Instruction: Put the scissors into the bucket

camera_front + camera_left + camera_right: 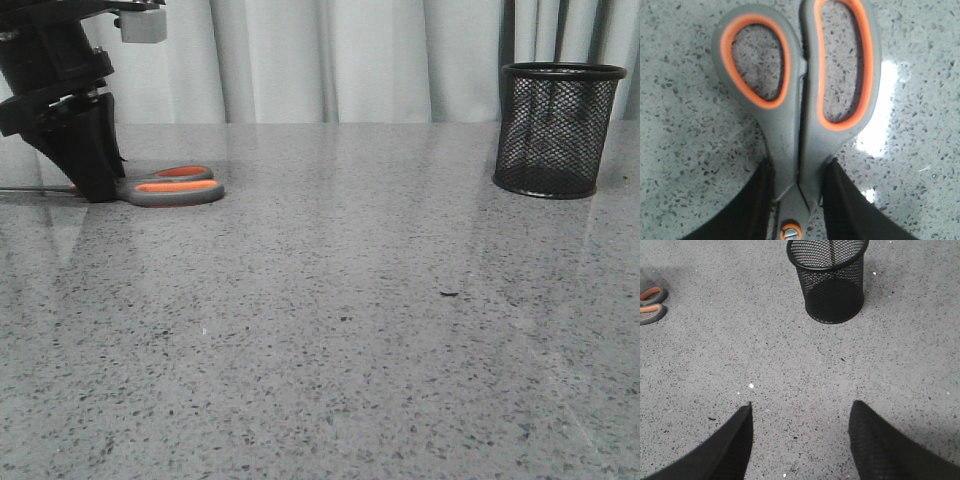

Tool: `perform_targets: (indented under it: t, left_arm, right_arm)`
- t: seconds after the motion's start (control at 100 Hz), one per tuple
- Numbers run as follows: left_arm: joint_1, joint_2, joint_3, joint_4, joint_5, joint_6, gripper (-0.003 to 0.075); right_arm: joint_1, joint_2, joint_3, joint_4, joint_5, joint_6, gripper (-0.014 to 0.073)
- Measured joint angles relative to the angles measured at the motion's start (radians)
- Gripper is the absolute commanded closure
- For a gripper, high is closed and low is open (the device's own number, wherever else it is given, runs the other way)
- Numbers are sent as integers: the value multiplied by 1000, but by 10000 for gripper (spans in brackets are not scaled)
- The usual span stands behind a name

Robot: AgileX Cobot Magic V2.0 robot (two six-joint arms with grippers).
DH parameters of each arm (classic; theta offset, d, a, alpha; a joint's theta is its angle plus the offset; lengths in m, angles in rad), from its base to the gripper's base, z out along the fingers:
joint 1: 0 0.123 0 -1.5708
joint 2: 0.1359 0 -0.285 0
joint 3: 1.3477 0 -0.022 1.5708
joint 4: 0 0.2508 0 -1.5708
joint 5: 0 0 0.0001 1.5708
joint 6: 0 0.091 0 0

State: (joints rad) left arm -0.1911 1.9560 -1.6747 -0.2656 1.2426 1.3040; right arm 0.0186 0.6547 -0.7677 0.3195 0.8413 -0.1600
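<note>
the scissors (800, 125) lie flat on the table (350, 300), the left gripper (799, 200) clamped narrow around their neck.

Low front view; two downward wrist views

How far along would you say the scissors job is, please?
Early. Reached: the left gripper brackets the grey-and-orange-handled scissors near their pivot, flat on the speckled table. Lifting and carrying remain; the black wire-mesh bucket stands empty. The right gripper hangs open.
</note>
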Motion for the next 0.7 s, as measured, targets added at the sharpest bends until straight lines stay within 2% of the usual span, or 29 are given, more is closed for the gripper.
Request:
perform_targets:
  t: [0.17, 0.29, 0.46, 0.7]
  left_arm:
    - [-2, -110, 11, 39, -6, -17, 729]
    - [-2, -237, 11, 43, -6, -31, 730]
    - [-39, -410, 11, 52, 5, -73, 730]
    - [-224, -587, 11, 136, 21, -196, 730]
  right_arm:
    - [0, 0, 0, 13, 1, -10, 213]
    - [0, 5, 0, 110, -1, -71, 213]
    - [0, 67, -12, 419, 8, -271, 213]
    - [0, 224, -85, 841, 58, -551, 213]
